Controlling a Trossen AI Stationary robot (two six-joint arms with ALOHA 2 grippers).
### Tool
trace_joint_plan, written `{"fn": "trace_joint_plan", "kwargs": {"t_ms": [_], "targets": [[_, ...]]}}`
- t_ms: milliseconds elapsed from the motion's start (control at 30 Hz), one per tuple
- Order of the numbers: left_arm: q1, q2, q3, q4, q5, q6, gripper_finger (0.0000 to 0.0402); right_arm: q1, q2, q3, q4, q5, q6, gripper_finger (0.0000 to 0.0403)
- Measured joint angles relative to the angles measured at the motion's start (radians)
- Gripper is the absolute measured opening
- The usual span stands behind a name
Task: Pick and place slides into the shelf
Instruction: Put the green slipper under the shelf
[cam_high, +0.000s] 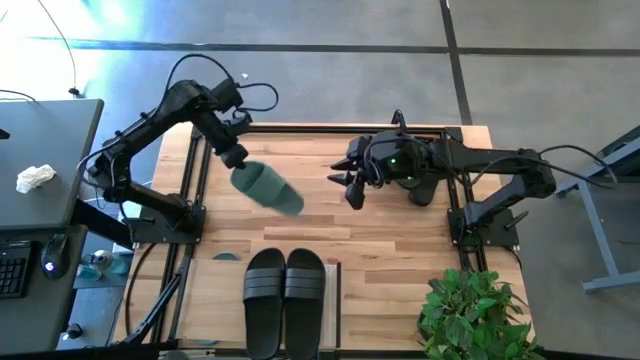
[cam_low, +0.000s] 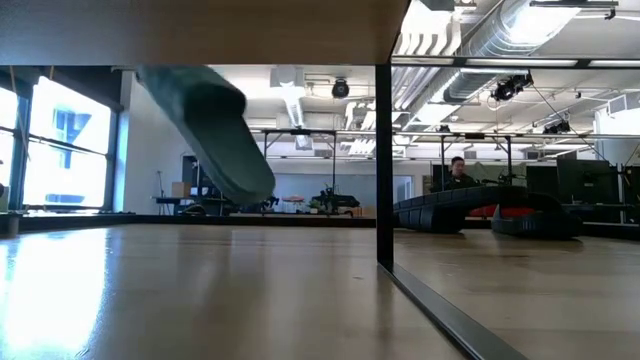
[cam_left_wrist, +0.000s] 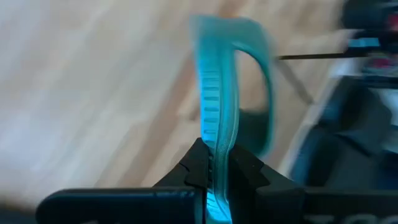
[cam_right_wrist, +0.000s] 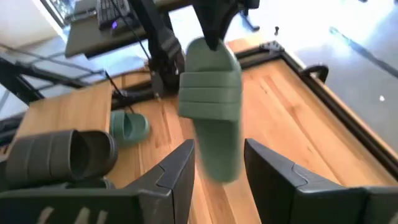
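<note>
Sage-green slide (cam_high: 267, 188) held in the air over the wooden tabletop (cam_high: 400, 225), clamped at its toe end by the left gripper (cam_high: 236, 158).

Most of the shelf is cut off in the low view, and the second green slide (cam_right_wrist: 129, 127) is half hidden. The held slide hangs just beyond the left gripper, heel toward the right gripper (cam_high: 352, 185), whose fingers are parted and empty. A black pair (cam_high: 285, 298) is seen at the near edge. Glossy boards and an open workshop are shown behind.

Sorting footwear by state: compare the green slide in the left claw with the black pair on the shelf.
The green slide hangs tilted in the air, clamped by the left claw; the black pair lies flat, strap-up, side by side on the shelf. One is sage green, the others black. All share wide ribbed straps.
</note>
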Motion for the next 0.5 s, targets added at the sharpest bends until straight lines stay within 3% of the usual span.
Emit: {"fn": "trace_joint_plan", "kwargs": {"t_ms": [67, 200, 333, 500], "targets": [[-0.014, 0.03, 0.003, -0.003, 0.049, 0.042, 0.0017, 0.001, 0.007, 0.0, -0.012, -0.01, 0.005, 0.0128], [-0.083, 0.096, -0.002, -0.01, 0.004, 0.053, 0.0017, 0.002, 0.027, 0.0, -0.015, -0.023, 0.03, 0.0128], [-0.138, 0.167, -0.002, -0.006, 0.082, 0.088, 0.0017, 0.002, 0.03, 0.0, -0.018, -0.021, 0.06, 0.0128], [-0.224, 0.237, -0.003, -0.01, 0.025, 0.072, 0.0017, 0.004, 0.03, 0.0, -0.014, 0.03, 0.086, 0.0128]]}}
